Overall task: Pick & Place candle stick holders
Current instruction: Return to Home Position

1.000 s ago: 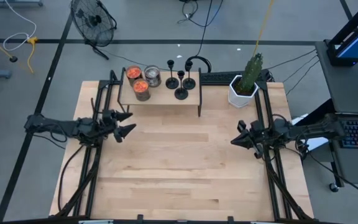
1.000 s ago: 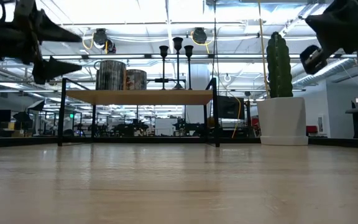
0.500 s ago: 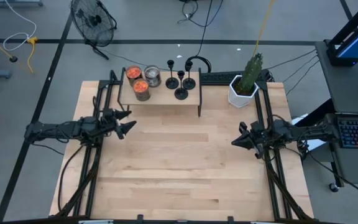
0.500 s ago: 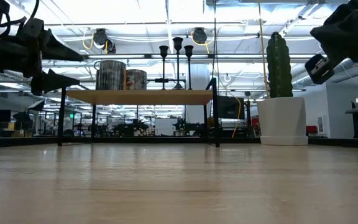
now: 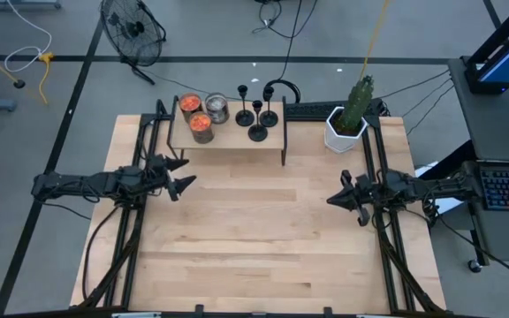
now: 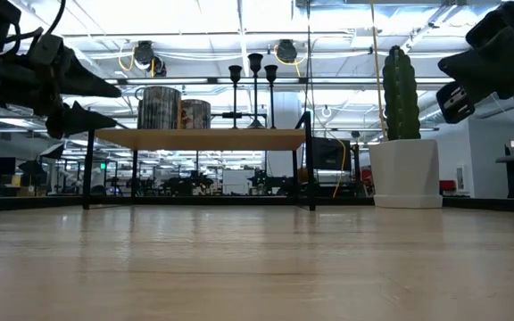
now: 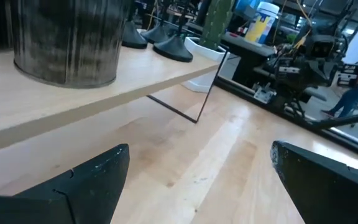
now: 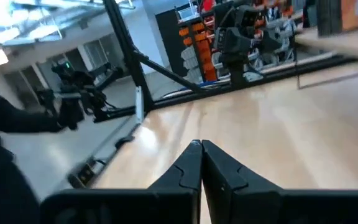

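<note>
As holders [image 5: 257, 133] top shelf [image 5: 228, 142], left gripper [image 5: 189, 172], right gripper [image 5: 330, 200]

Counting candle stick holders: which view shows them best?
The high view: all three candle stick holders stand apart on the shelf. The low view shows their stems clustered; the left wrist catches only bases; the right wrist shows none.

We find three black holders [image 5: 257, 132] standing upright on the shelf [image 5: 232, 139], grouped closely on its right half. Each has a round disc base, a thin stem and a small cup top.
</note>
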Motion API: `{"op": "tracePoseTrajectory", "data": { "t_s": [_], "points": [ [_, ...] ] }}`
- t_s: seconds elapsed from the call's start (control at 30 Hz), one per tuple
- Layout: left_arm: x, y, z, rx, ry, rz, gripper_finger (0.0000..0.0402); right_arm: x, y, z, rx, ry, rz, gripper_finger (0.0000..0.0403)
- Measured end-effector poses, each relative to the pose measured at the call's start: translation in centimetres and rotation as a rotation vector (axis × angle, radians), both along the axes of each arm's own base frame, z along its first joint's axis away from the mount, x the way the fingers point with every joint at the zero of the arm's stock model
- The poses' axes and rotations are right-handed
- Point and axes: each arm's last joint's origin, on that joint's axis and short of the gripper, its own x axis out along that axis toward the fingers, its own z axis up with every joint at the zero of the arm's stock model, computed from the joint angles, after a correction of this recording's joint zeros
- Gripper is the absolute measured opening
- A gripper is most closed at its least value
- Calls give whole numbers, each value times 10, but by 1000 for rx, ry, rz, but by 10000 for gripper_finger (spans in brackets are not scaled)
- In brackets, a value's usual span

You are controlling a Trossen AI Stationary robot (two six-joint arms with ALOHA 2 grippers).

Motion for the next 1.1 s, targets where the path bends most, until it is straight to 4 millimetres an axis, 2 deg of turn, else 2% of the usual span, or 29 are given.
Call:
{"op": "tracePoseTrajectory", "data": {
  "t_s": [0.23, 1.1],
  "points": [
    [-1, 1, 0, 20, 4, 44, 399, 1, -4, -1, -158, -13, -128, 0],
    [0, 1, 0, 24, 5, 40, 399, 1, -4, 0, -161, -23, -147, 0]
  ]
}}
